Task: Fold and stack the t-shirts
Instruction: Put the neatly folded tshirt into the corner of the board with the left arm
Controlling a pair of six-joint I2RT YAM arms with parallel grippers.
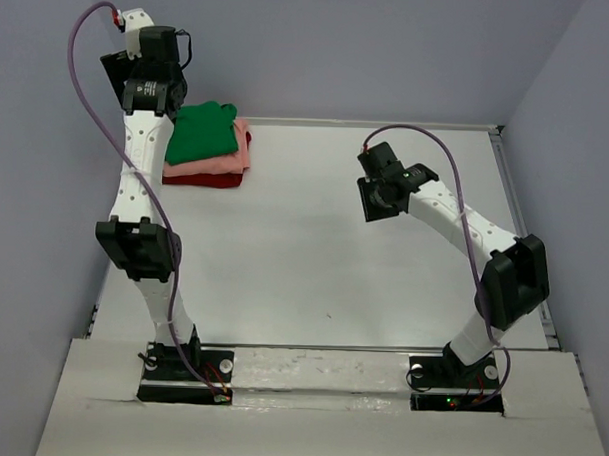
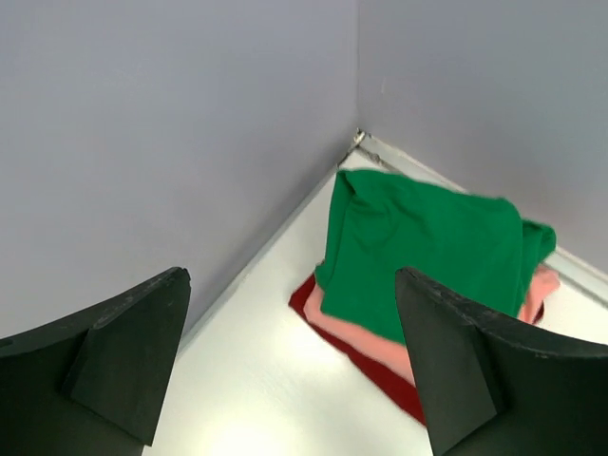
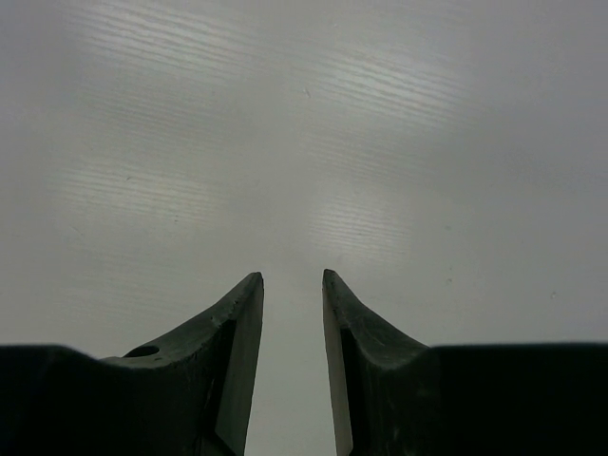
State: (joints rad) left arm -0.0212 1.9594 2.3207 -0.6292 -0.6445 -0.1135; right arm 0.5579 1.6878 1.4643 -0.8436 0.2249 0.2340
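Note:
Three folded t-shirts lie stacked in the table's back left corner. The bright green one is on top and sits a little askew. Under it is the salmon pink one, and the dark red one is at the bottom. My left gripper hangs just left of the stack with its jaws wide open and nothing between them. My right gripper hovers over bare table right of centre. Its fingers are a small gap apart and hold nothing.
Lavender walls close the table in at the left, back and right, and the stack lies close to the left and back walls. A raised rim runs along the table's right side.

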